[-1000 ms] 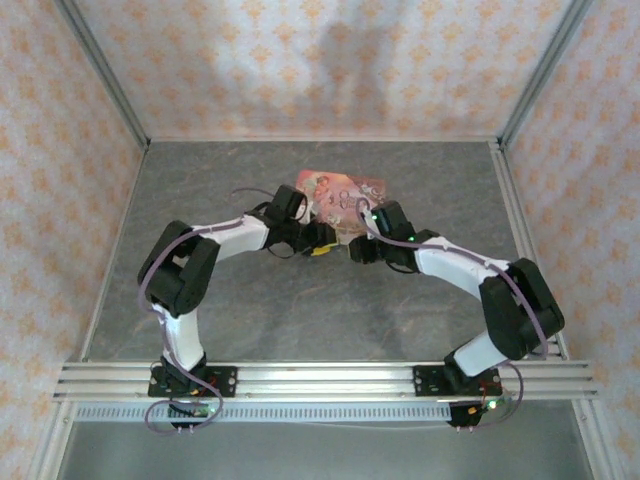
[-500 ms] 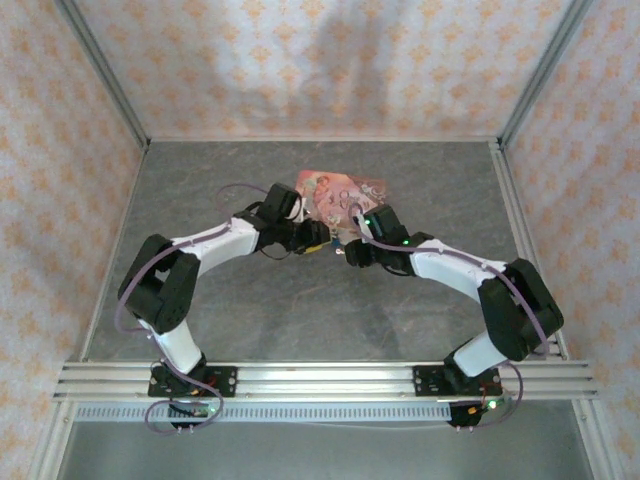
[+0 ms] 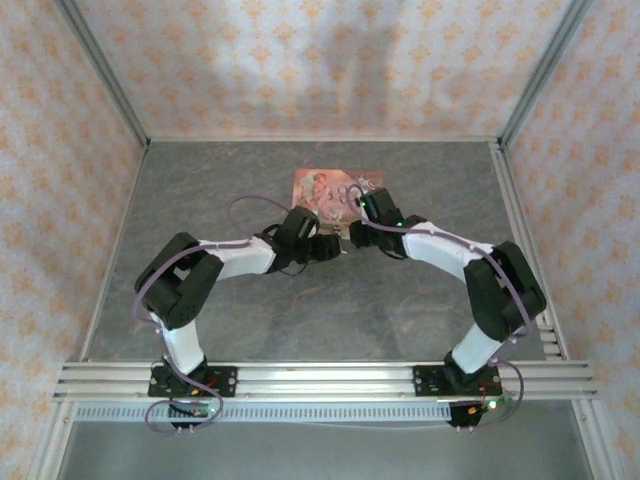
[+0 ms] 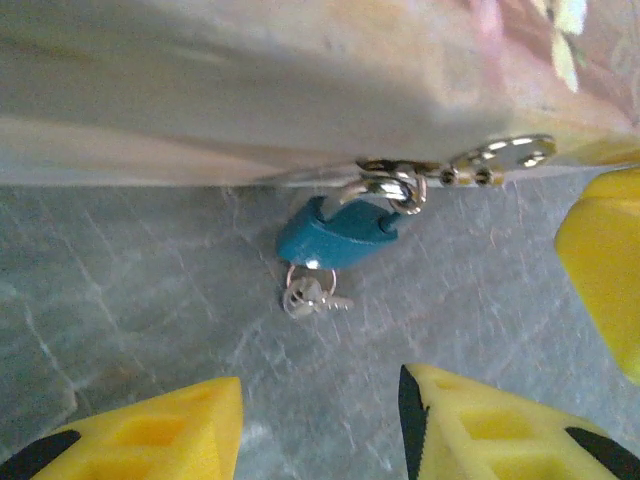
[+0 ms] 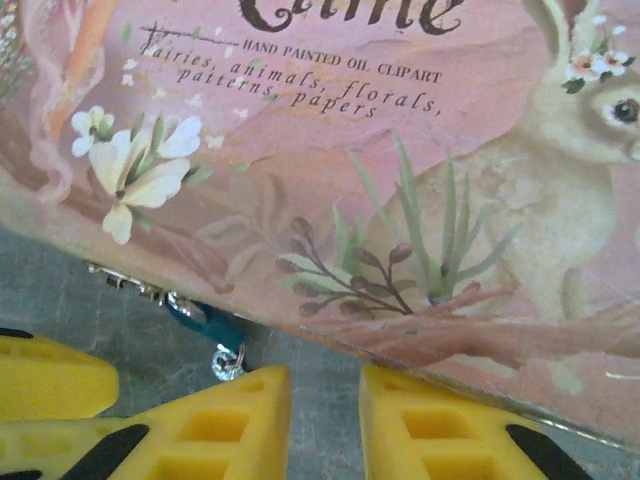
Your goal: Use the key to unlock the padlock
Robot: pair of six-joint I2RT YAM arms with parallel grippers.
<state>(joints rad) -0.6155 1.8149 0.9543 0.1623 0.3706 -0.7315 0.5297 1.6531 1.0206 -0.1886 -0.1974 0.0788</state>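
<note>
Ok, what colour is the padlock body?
Teal blue padlock, with a silvery shackle; clearest in the left wrist view.

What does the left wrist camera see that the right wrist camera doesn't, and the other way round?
Left wrist: the plain side of the box, and the silvery shackle looped through the clasp.
Right wrist: the picture on the box's lid, with a rabbit, a white flower and printed words.
Both: the blue padlock, the tiny key at its bottom end, the grey table and yellow gripper fingers.
</note>
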